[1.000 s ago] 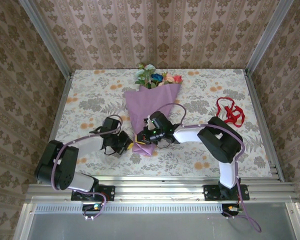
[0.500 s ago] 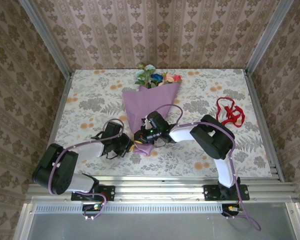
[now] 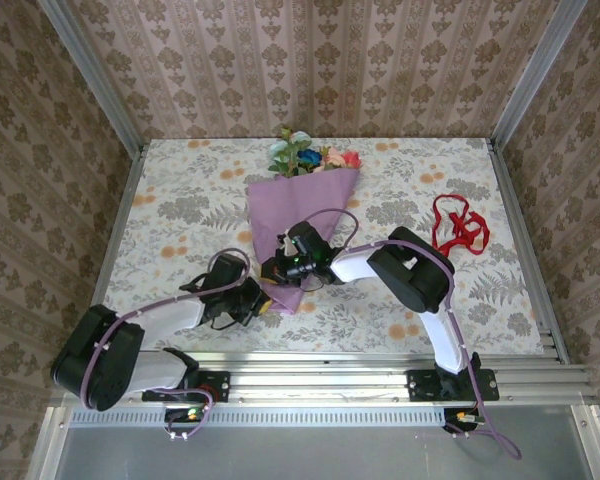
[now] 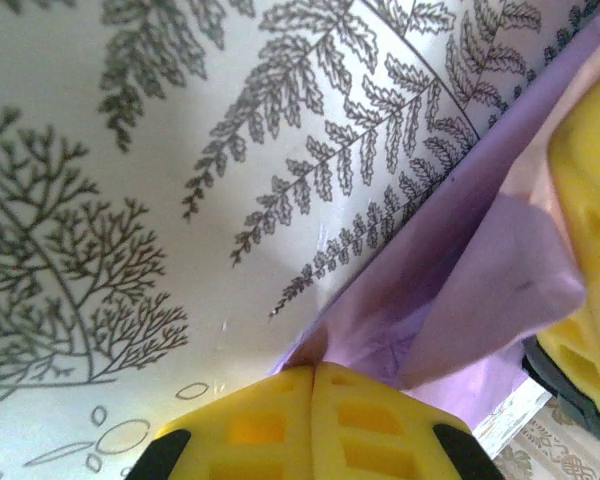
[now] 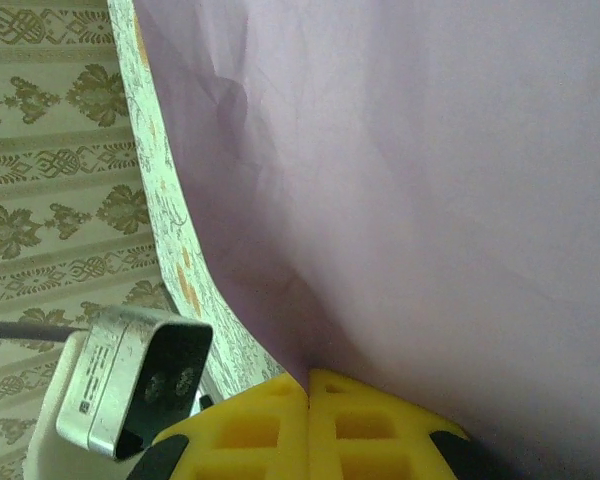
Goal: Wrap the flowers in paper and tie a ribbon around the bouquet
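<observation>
The bouquet lies down the middle of the table as a lilac-purple paper (image 3: pixel 302 205) cone. The flowers (image 3: pixel 310 156), pink, blue and green, stick out of its wide far end. My left gripper (image 3: pixel 261 303) is shut on the paper's edge (image 4: pixel 450 280) at the narrow near tip, its yellow fingers (image 4: pixel 270 420) pressed together. My right gripper (image 3: pixel 273 272) is shut on the paper (image 5: pixel 430 150) just above that, from the right side. The red ribbon (image 3: pixel 458 222) lies loose on the cloth at the far right, away from both grippers.
A floral tablecloth (image 3: pixel 180 200) covers the table, with patterned walls on three sides and a metal rail (image 3: pixel 310 380) at the near edge. My right arm's elbow (image 3: pixel 405 265) stands between the bouquet and the ribbon. The left wrist's camera block (image 5: pixel 130 380) sits close to my right fingers.
Both grippers stay shut on the paper. The right gripper and elbow have shifted left and a little farther away; the left arm has swung lower, its gripper now at the left side of the cone's tip.
</observation>
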You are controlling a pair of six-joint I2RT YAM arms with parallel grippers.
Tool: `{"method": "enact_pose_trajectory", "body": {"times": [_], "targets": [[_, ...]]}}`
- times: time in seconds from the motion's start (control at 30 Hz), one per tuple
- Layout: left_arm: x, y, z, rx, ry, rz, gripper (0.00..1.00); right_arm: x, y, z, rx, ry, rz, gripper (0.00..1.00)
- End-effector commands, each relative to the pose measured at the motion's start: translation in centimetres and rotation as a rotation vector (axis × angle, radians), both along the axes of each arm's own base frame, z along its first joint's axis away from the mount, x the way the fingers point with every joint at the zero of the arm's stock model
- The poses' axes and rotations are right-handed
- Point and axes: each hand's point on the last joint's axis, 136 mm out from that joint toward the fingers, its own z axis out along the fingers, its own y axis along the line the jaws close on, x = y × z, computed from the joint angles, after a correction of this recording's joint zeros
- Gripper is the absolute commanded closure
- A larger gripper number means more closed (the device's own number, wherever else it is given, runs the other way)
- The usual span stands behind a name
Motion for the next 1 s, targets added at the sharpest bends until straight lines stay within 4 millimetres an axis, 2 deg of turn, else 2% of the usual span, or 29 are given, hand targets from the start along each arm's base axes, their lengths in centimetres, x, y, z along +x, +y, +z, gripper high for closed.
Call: {"method": "enact_pose_trajectory", "body": {"times": [0.0,0.17,0.27,0.4,0.53,0.63,0.73,0.83,0.97], "targets": [[-0.3,0.8,0.5,0.034,-0.008,0.008,1.00,-0.4,0.6,-0.6,0.013,0.010,0.030,1.00],[1.4,2.0,5.3,0.053,-0.122,0.030,1.00,-1.3,0.4,-1.9,-0.008,0.040,0.046,1.00],[3.4,2.8,7.2,0.022,-0.151,0.078,1.00,-1.7,0.2,-2.7,-0.029,0.052,0.056,0.94],[7.6,3.5,8.0,-0.012,-0.169,0.119,0.95,-2.1,0.1,-3.7,-0.066,0.075,0.074,0.85],[12.3,2.7,8.3,-0.022,-0.181,0.091,0.94,-2.4,-0.3,-4.7,-0.099,0.088,0.086,0.78],[14.8,1.3,7.6,-0.041,-0.167,0.056,0.94,-2.7,-0.7,-5.2,-0.118,0.094,0.089,0.74],[15.7,0.0,5.8,-0.054,-0.110,0.030,0.96,-2.9,-0.9,-5.3,-0.130,0.094,0.094,0.71],[15.1,-0.6,3.7,-0.039,-0.054,0.008,0.99,-2.9,-1.0,-5.3,-0.139,0.090,0.095,0.69],[13.3,-0.6,0.7,-0.025,0.028,-0.008,1.00,-2.8,-1.0,-4.7,-0.140,0.076,0.103,0.66]]}}
